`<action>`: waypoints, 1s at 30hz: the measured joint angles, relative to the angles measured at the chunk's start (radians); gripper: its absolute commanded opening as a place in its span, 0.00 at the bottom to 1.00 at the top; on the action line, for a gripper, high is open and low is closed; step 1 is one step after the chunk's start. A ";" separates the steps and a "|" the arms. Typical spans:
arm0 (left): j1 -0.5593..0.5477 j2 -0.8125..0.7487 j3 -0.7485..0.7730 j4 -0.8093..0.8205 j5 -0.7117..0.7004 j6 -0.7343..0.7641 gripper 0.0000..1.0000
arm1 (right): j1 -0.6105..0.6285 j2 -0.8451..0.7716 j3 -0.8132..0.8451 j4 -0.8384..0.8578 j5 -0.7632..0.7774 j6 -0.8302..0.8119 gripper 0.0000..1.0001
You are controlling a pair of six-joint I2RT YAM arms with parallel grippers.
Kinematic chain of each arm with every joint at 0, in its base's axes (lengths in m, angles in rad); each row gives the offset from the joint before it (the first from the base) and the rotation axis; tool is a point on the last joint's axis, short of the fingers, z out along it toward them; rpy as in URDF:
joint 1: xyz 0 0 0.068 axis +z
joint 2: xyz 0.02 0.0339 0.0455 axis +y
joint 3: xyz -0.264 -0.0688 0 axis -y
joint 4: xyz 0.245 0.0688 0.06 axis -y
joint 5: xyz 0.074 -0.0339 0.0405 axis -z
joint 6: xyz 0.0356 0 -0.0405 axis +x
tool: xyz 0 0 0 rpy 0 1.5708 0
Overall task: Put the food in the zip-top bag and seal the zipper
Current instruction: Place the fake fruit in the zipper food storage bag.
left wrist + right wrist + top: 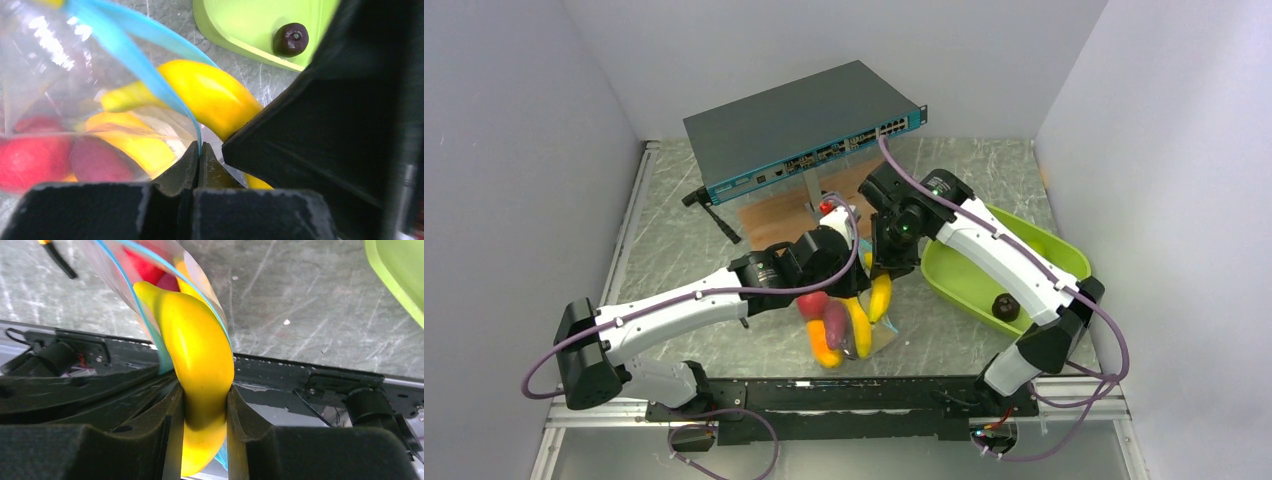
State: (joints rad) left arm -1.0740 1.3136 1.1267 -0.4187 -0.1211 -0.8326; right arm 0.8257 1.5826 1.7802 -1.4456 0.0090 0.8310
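Yellow toy banana (202,355) sits clamped between the jaws of the right gripper (205,391), its tip poking into the mouth of the zip-top bag (60,75), which lies near the middle of the table's (300,300) near edge. The left gripper (199,154), jaws pressed together, pinches the bag's rim at the teal-blue zipper (135,65), holding the mouth up. Inside the clear plastic lie a red apple (30,155), a purple eggplant (835,322) and further yellow pieces. A brown round fruit (290,39) rests in the lime-green tray (235,30) by the table's right edge; a grey network switch (794,120) stands along the far edge.
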 measured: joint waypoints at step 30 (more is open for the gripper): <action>-0.001 -0.061 0.002 0.009 0.083 0.004 0.00 | 0.014 -0.083 -0.136 0.170 0.220 -0.113 0.00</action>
State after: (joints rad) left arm -1.0748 1.2530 1.1282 -0.4099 -0.0383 -0.8284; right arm 0.8398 1.4994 1.6440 -1.2758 0.2295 0.7181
